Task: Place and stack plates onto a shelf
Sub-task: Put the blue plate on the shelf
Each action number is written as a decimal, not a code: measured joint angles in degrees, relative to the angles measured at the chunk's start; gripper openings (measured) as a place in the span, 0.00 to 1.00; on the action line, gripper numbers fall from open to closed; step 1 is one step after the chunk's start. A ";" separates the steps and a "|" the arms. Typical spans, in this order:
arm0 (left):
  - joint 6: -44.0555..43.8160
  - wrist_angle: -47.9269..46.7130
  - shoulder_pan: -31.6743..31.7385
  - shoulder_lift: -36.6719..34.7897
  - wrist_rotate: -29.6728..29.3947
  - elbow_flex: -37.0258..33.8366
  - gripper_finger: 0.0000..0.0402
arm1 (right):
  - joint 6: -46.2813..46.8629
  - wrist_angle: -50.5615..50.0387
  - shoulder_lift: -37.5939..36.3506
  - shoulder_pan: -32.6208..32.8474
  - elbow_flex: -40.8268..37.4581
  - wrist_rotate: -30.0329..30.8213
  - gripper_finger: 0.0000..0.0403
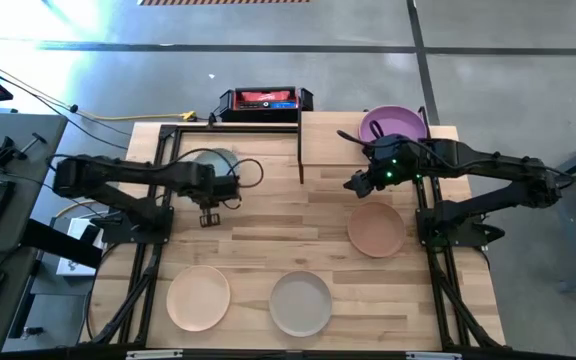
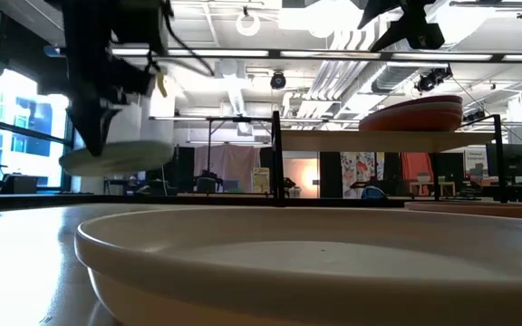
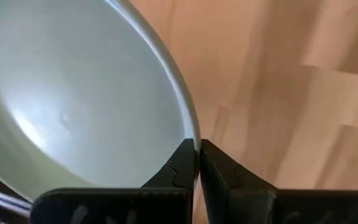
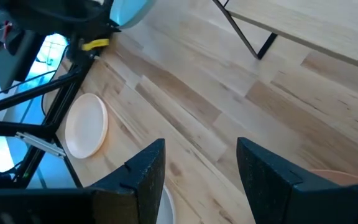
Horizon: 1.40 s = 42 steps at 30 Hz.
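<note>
Pinched tight on the rim of the pale grey plate [image 3: 73, 93] by the left gripper [image 3: 197, 163], held up off the tabletop [image 1: 268, 240] just left of the shelf [image 1: 348, 160]. Right gripper [image 4: 199, 163] part open and empty, hanging over the shelf's front edge. Purple plate [image 1: 393, 124] topping the shelf's stack; tan plate [image 1: 376, 229], cream plate [image 1: 301, 303] and peach plate [image 1: 198, 297] down in front of the shelf
</note>
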 joint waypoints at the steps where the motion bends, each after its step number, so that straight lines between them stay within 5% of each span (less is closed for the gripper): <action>1: 0.34 -0.34 -1.10 -0.79 -0.13 0.58 0.00 | -0.68 -0.01 0.00 -0.16 0.00 -0.03 0.44; 28: 20.47 -6.87 -23.62 6.17 -7.38 27.84 0.00 | -4.25 21.62 0.72 3.61 0.00 -0.63 0.44; 42: 24.95 -21.63 -29.22 12.96 -6.96 31.22 0.00 | 3.08 24.75 11.56 5.35 0.00 -0.59 0.44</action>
